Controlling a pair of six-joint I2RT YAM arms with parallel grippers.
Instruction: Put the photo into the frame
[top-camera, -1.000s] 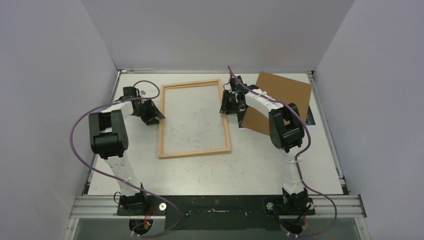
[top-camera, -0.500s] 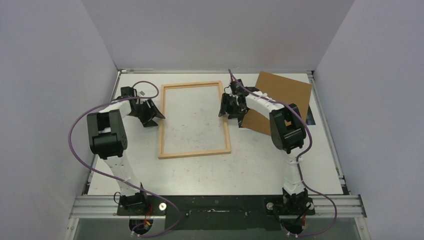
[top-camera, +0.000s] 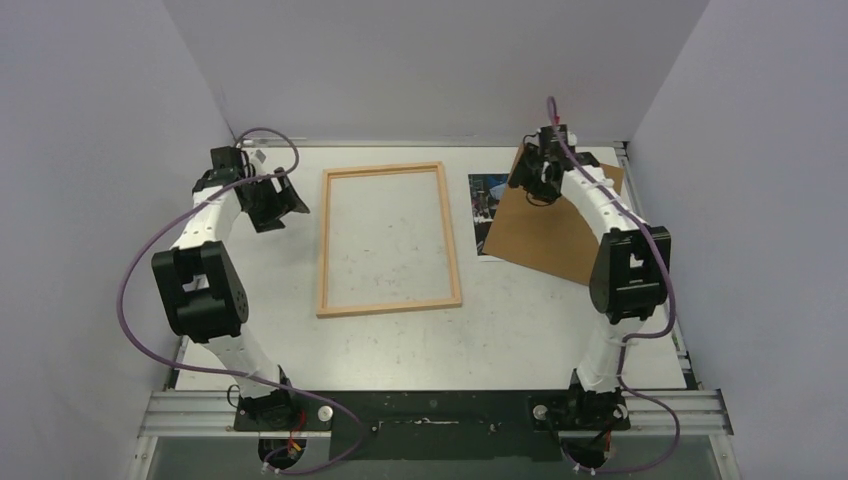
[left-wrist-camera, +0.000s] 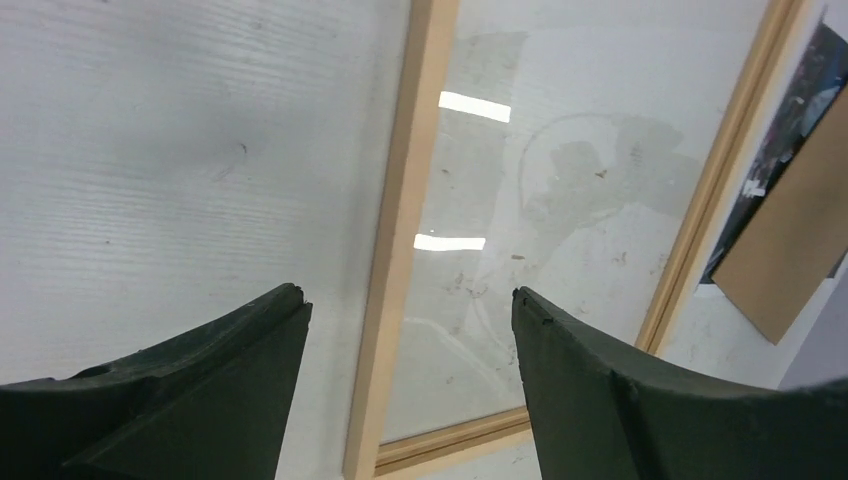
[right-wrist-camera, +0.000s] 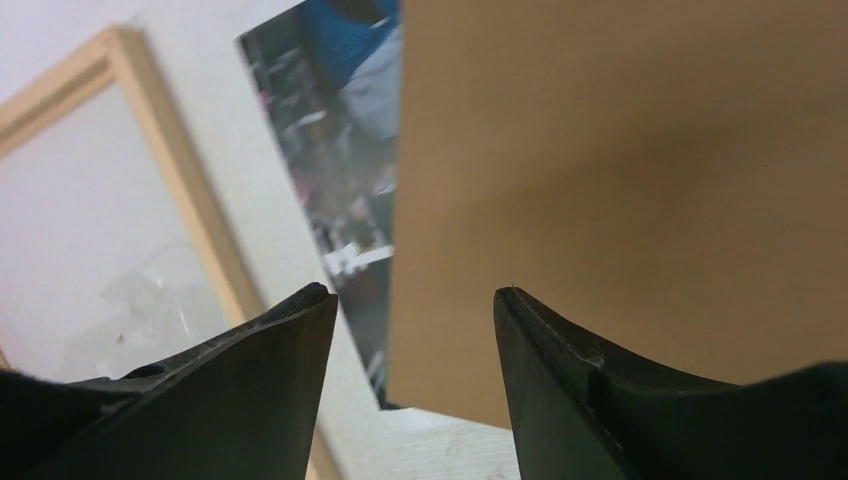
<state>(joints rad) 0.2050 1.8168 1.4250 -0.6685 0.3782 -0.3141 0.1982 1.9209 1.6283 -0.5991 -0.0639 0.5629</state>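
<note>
No text, label, brand or number can be read anywhere; the photo (top-camera: 485, 196), right of centre in the top view, is too small and blurred for any lettering.

We see a plain brown backing board (top-camera: 545, 225) lying flat on the far-right part of the white table (top-camera: 400, 340), turned at an angle to the table edges. Table top is scuffed w/ dark specks & smudges. Pale grey walls (top-camera: 430, 70) close in on left, back & right, and a metal rail (top-camera: 690, 405) runs along the near edge.
</note>
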